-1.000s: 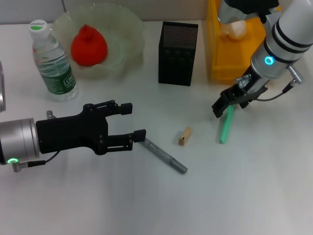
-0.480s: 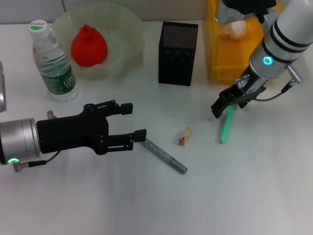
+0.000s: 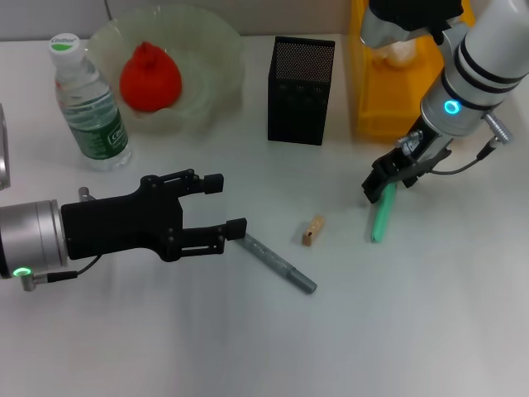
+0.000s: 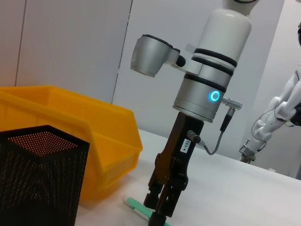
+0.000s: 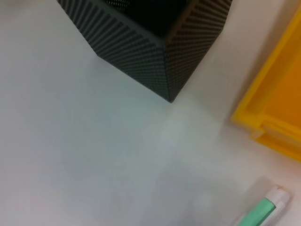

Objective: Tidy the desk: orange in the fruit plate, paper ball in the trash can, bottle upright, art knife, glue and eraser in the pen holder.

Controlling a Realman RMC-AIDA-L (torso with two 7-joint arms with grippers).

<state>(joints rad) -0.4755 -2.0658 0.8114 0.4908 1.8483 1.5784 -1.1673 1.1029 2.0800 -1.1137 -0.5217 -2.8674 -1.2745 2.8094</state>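
The orange (image 3: 150, 77) lies in the fruit plate (image 3: 221, 51) at the back left, and the bottle (image 3: 89, 103) stands upright beside it. The pen holder (image 3: 301, 78) stands mid-back. The paper ball (image 3: 402, 51) shows inside the yellow trash can (image 3: 382, 112). The tan eraser (image 3: 312, 231) lies mid-table. A grey pen-shaped art knife (image 3: 279, 263) lies just right of my open, empty left gripper (image 3: 226, 205). My right gripper (image 3: 383, 185) is low over the upper end of a green glue stick (image 3: 379, 219), which lies flat on the table.
The white tabletop has free room along the front and right. In the left wrist view the right gripper (image 4: 161, 212) stands over the green stick (image 4: 134, 205), close to the pen holder (image 4: 37, 179) and trash can (image 4: 70, 122).
My right gripper has shifted slightly to the right, closing in over the green stick's upper end. The left arm and all the objects have stayed put.
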